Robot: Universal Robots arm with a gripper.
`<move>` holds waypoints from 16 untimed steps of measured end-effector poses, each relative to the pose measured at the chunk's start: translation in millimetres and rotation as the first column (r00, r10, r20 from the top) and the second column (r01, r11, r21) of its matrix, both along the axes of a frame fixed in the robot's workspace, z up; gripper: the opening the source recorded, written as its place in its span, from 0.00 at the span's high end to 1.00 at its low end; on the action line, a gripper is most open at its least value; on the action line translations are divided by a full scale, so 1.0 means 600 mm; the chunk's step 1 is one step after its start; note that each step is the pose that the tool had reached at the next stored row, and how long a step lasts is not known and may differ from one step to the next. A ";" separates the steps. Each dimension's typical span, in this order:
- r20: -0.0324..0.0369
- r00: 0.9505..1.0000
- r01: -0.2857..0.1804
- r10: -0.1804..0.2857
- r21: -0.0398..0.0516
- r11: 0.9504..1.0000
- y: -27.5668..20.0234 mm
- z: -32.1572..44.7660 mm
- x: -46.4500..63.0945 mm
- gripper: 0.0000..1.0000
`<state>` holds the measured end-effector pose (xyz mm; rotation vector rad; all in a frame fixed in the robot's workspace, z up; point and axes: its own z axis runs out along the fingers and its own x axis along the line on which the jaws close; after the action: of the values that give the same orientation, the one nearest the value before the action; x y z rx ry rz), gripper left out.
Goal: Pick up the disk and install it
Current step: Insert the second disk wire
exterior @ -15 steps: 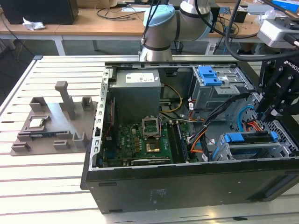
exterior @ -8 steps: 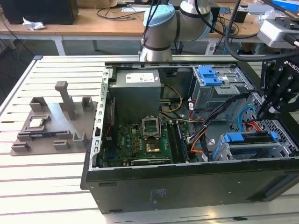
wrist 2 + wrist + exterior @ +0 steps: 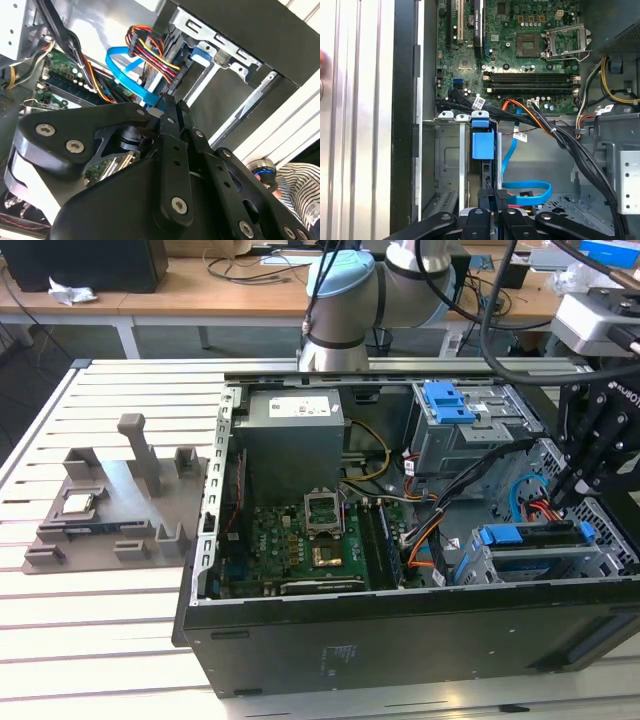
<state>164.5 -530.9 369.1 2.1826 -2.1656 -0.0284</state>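
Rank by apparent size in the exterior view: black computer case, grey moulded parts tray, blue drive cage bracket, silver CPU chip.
1. Black computer case
2. Grey moulded parts tray
3. Blue drive cage bracket
4. Silver CPU chip

The gaps are wide enough that camera distance leaves the order unchanged.

The computer case looks like matt black painted metal, its side faintly sheened. The drive cage inside is bare grey sheet metal, dully reflective, and its bracket is bright blue plastic, smooth and slightly glossy. The motherboard is dark green, studded with shiny metal parts. The gripper has matt black links with small bright metal screws. The flat data cable is glossy blue plastic. The slatted table appears as pale, smooth metal.
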 end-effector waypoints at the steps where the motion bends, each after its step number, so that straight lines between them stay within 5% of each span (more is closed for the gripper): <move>1: 0.000 1.000 0.000 0.000 0.000 1.000 -0.0024 -0.005 0.000 0.84; 5: 0.000 1.000 -0.002 0.002 0.000 1.000 -0.0028 -0.023 -0.002 0.84; 10: 0.000 1.000 -0.026 0.026 0.000 1.000 -0.0036 -0.026 -0.002 0.84; 13: 0.000 1.000 -0.028 0.028 0.000 1.000 -0.0152 -0.027 -0.005 0.84; 16: 0.000 1.000 -0.029 0.029 0.000 1.000 -0.0153 -0.034 -0.005 0.84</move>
<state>161.7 -540.1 348.6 2.2132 -2.1339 -0.0264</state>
